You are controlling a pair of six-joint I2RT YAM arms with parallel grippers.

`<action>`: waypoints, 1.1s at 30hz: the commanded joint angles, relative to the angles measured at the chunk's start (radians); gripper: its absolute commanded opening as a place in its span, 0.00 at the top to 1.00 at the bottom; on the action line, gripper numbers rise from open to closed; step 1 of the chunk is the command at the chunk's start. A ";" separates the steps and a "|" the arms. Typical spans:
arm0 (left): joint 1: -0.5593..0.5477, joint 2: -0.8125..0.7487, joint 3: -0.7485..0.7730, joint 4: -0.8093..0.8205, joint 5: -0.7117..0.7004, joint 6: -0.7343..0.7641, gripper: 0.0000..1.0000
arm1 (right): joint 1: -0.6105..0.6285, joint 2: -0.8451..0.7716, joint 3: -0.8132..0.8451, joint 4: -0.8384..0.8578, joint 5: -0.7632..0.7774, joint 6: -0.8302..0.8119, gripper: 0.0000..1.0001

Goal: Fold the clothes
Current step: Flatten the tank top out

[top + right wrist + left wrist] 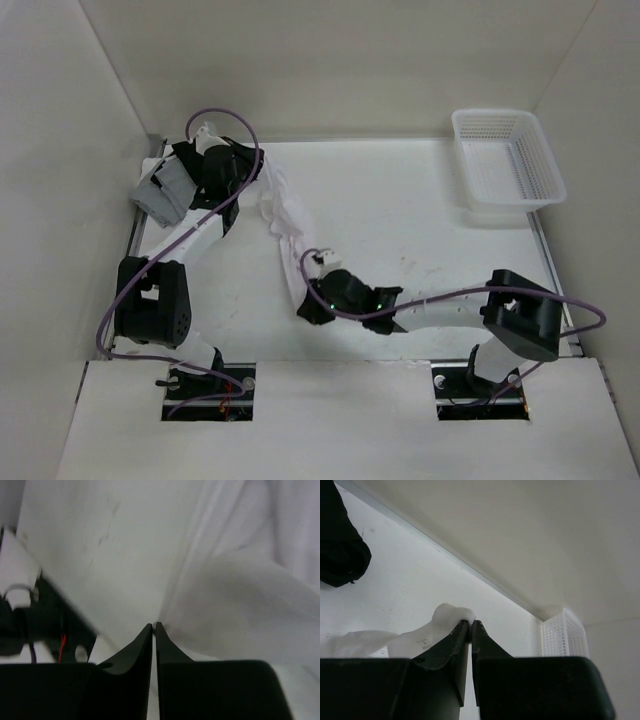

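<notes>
The clothes are one white garment, stretched as a narrow bunched band from the back left toward the front middle of the table. My left gripper is shut on its far end; in the left wrist view a white fold bulges over the closed fingertips. My right gripper is at the near end of the band. In the right wrist view its jaws stand together, pinching the edge of the white cloth, which spreads up and to the right.
A grey folded garment lies at the back left beside the left arm. A black garment shows at the left of the left wrist view. A white mesh basket stands at the back right corner. Walls enclose the table.
</notes>
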State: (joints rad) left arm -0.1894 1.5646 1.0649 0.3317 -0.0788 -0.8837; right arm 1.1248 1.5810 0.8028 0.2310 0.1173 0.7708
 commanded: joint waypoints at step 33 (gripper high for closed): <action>-0.041 0.281 0.435 -0.034 0.090 0.048 0.97 | -0.213 0.076 0.030 0.005 -0.169 -0.085 0.59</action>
State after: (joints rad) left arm -0.2306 1.8496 1.4551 0.2699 0.0017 -0.8555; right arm 0.9047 1.6638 0.7837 0.1837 -0.0296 0.7029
